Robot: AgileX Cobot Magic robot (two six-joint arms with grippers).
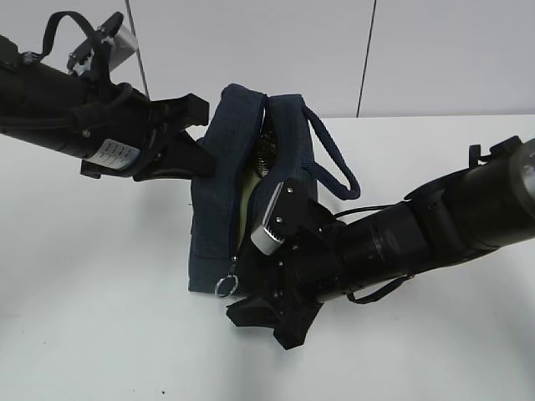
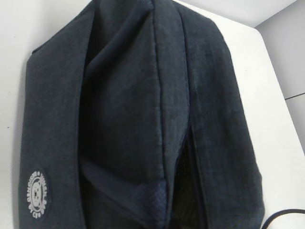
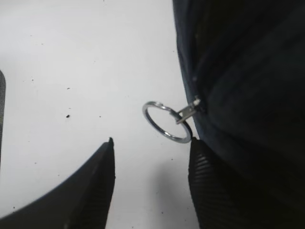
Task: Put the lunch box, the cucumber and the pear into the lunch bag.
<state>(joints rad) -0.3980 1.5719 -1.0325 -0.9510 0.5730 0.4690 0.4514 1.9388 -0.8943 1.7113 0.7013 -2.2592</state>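
One white table (image 1: 100, 317), pale wall panels (image 1: 251, 42) behind.

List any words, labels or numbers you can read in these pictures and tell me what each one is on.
Round white emblem on the side of the lunch bag: a ring of lettering around a small figure, too blurred to read.
White sticker on the left arm: lines of print, too small to read.
Nothing else carries text; the silver ring pull and the table are bare.
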